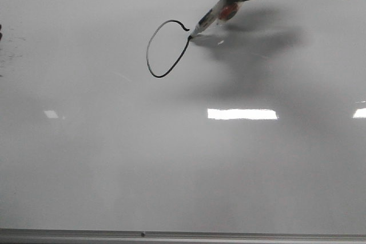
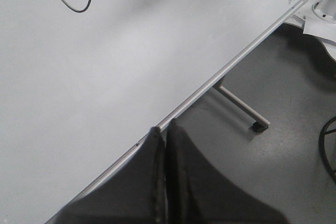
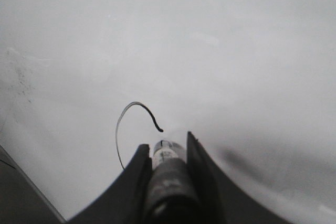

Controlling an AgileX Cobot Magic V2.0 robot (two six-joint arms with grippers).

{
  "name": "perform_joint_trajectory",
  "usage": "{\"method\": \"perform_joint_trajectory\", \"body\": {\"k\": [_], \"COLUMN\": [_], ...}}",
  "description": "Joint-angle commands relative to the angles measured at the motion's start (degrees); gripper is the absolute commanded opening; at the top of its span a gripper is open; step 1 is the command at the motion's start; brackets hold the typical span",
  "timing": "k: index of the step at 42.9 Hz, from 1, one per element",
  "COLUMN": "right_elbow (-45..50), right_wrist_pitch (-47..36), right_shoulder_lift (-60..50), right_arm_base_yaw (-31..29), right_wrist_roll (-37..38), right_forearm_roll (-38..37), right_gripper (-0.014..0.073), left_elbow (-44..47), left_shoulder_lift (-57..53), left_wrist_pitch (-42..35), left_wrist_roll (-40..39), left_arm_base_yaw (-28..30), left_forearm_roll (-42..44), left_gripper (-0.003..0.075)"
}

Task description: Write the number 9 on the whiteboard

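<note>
The whiteboard (image 1: 171,170) fills the front view, glossy white-grey. On it is the black loop of the number 9 (image 1: 153,37), an open oval with a small hook at top; no tail shows. My right gripper (image 1: 231,4) is shut on a marker (image 1: 209,20) whose tip touches the board at the loop's right side. In the right wrist view the marker (image 3: 167,171) sits between the jaws of the right gripper (image 3: 167,148), with the loop (image 3: 126,114) beyond. My left gripper (image 2: 164,129) is shut and empty over the board's frame edge (image 2: 220,77).
The board's grey metal frame (image 1: 171,235) runs along the near edge. In the left wrist view a grey floor (image 2: 283,171) and a stand leg with a caster (image 2: 247,111) lie past the board's edge. Light patches (image 1: 242,114) reflect on the board.
</note>
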Motion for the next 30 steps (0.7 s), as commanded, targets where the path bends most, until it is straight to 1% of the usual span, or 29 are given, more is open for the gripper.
{"method": "perform_joint_trajectory", "body": {"k": [1,9,20,23,28,30], "right_elbow": [-2.47,0.06,8.87,8.96,8.69,8.69], "right_wrist_pitch": [-2.91,-0.88,-8.33,-6.77,-0.20,3.21], "right_shoulder_lift": [-2.24,-0.57,4.17,5.02,2.35,0.47], "right_arm_base_yaw": [-0.74,0.04,5.86,6.28,6.28,6.28], "right_wrist_roll": [-0.37,-0.33,-0.39,-0.39,-0.39,-0.39], "right_forearm_roll": [0.71,0.13,-1.32,-1.32,-1.29,-1.29], "right_gripper": [-0.0097,-0.0097,-0.0097,-0.0097,-0.0097,-0.0097], "left_elbow": [-1.64,-1.64,-1.64,-1.64,-1.64,-1.64], "left_shoulder_lift": [-0.44,-0.44,-0.44,-0.44,-0.44,-0.44], "left_wrist_pitch": [-1.92,-1.92,-1.92,-1.92,-1.75,-1.25], "left_wrist_roll": [-0.42,-0.42,-0.42,-0.42,-0.42,-0.42], "left_arm_base_yaw": [0.09,0.09,0.09,0.09,0.09,0.09], "left_forearm_roll": [-2.53,-2.53,-2.53,-2.53,-2.53,-2.53], "left_gripper": [-0.0019,-0.0019,-0.0019,-0.0019,-0.0016,-0.0003]}}
